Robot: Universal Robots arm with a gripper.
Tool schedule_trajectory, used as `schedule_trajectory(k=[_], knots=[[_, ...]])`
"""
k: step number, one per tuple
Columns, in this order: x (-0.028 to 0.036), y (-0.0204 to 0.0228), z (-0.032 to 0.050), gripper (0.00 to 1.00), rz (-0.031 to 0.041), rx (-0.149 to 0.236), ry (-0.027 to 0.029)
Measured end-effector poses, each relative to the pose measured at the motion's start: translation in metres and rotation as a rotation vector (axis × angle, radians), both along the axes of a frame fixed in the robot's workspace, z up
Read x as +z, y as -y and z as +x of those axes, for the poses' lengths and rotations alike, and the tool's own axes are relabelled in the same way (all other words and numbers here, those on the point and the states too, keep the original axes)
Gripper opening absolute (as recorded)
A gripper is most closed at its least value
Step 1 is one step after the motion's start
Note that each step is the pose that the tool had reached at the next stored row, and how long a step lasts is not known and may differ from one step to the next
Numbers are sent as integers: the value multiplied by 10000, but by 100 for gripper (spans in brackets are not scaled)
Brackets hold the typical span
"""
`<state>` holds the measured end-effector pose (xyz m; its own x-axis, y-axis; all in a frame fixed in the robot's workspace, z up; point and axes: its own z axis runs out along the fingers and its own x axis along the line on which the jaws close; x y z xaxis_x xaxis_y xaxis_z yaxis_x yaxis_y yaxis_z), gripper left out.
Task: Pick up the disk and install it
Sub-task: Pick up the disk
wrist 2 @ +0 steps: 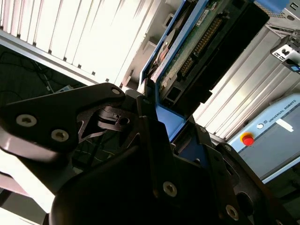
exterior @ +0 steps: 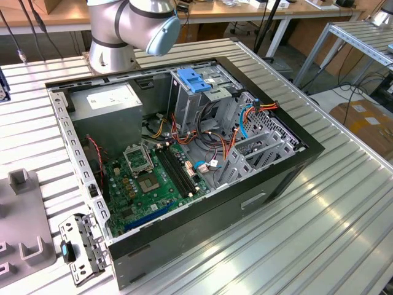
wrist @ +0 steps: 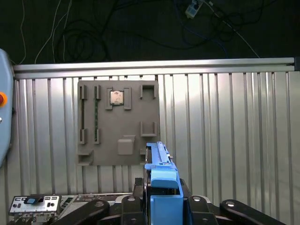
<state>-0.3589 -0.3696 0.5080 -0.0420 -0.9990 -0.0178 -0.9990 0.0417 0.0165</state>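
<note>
Black gripper (wrist: 161, 199) clenched on blue-framed flat rectangular disk (wrist: 158, 161), gripping carrier sides. Likely rigid, weighty, shock-sensitive; green circuit board (wrist 2: 197, 42) best untouched.

the gripper (wrist: 164, 200) clamps the disk (wrist: 159, 164) edge-on above the ribbed counter (wrist: 225, 131), near a grey fixture plate (wrist: 119, 126) holding a chip (wrist: 116, 97).

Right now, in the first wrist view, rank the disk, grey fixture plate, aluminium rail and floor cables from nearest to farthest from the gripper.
1. The disk, held in the gripper.
2. The grey fixture plate, on the table beyond the disk.
3. The aluminium rail, along the table's edge past the plate.
4. The floor cables, beyond the rail.
</note>
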Motion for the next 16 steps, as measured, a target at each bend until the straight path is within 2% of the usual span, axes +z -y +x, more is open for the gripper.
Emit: schedule_trajectory(k=[16], knots=[[0, 0, 198, 37, 0, -1, -11]])
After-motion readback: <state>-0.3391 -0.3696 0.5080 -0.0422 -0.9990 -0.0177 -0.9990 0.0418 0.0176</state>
